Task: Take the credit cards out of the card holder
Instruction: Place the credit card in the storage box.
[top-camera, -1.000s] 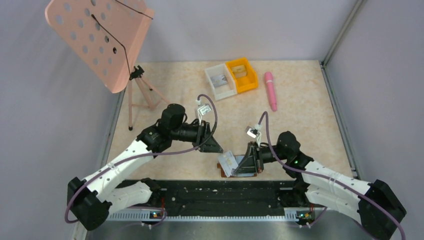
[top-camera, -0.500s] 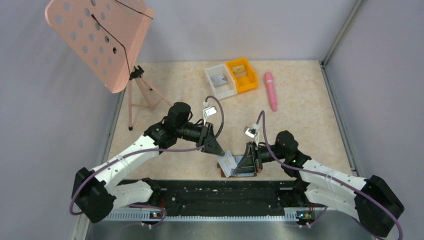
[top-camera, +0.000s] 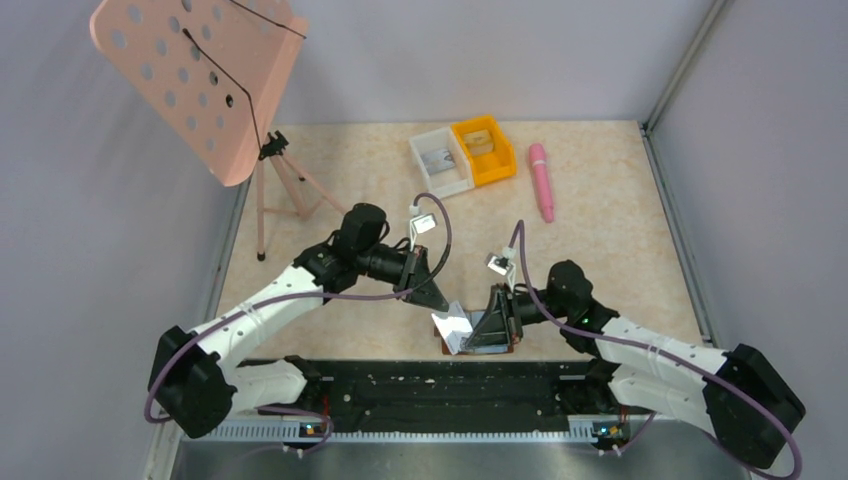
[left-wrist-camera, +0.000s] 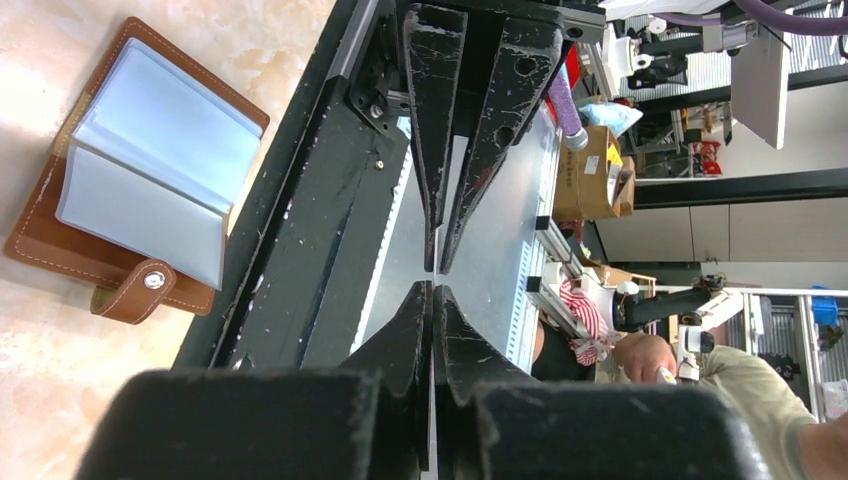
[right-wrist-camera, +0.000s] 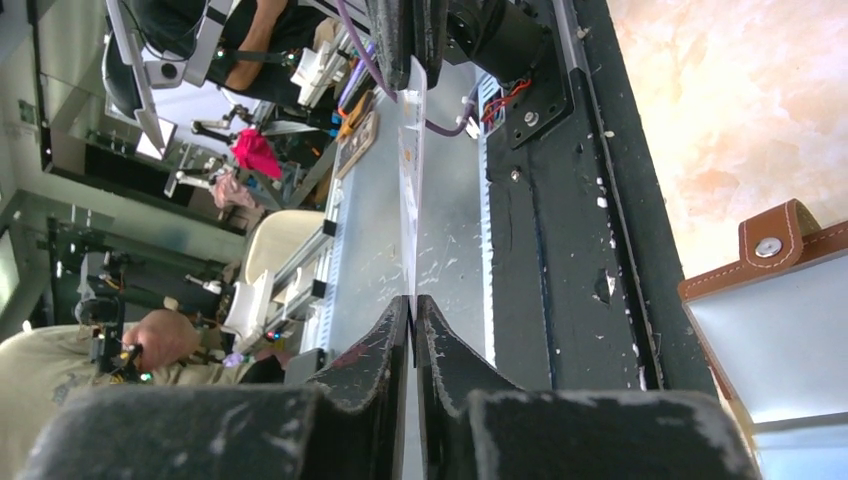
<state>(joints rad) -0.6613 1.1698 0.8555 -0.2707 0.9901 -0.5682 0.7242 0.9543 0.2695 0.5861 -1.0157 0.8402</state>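
Pinching one pale credit card (right-wrist-camera: 410, 190) with the right gripper (right-wrist-camera: 412, 300), pressed together on its edge. Clamping the opposite end of that card with the left gripper (left-wrist-camera: 432, 288), also pressed together. Holding it in air just above the open card holder (left-wrist-camera: 150, 185) at the tabletop's (top-camera: 600, 200) near edge.

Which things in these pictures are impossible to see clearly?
credit card face: edge-on in wrist views, tiny from above.
card holder pockets, left wrist: whether cards remain inside is unclear.
card holder, top view: mostly hidden under the right gripper.
white bin contents, top view: too small.
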